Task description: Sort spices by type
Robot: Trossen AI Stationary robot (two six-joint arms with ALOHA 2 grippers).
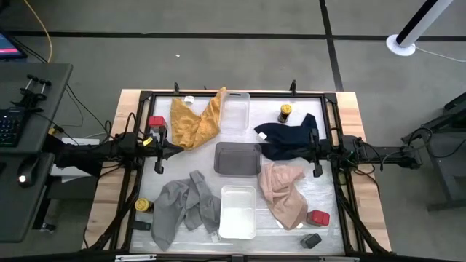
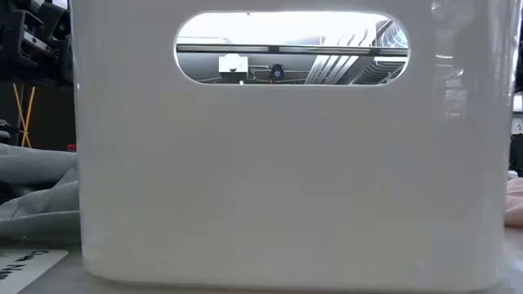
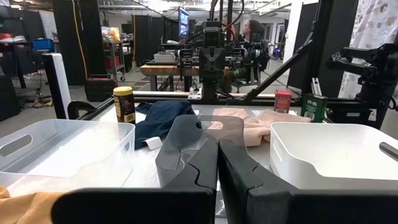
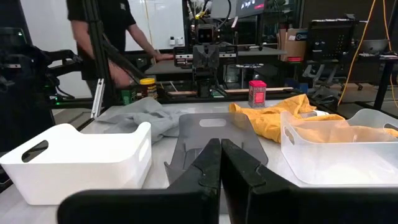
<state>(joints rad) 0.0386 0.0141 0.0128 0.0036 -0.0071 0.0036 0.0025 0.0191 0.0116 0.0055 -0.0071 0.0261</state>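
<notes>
In the high view one yellow-lidded jar (image 1: 285,113) stands by the navy cloth (image 1: 287,138). The other (image 1: 143,206) lies at the table's left near corner. One red tin (image 1: 156,122) sits beside the yellow cloth (image 1: 193,120), the other (image 1: 318,217) by the pink cloth (image 1: 284,193). A dark flat tin (image 1: 312,240) lies near it; a second flat tin lies by the corner jar. My left gripper (image 1: 175,149) (image 3: 217,168) and right gripper (image 1: 309,153) (image 4: 220,165) hover shut on either side of the grey tray (image 1: 237,159), facing each other.
A clear tray (image 1: 234,113) sits at the far middle and a white tray (image 1: 238,211) at the near middle, filling the low view (image 2: 286,163). A grey cloth (image 1: 182,207) lies left of it. A person (image 4: 99,37) stands beyond the table.
</notes>
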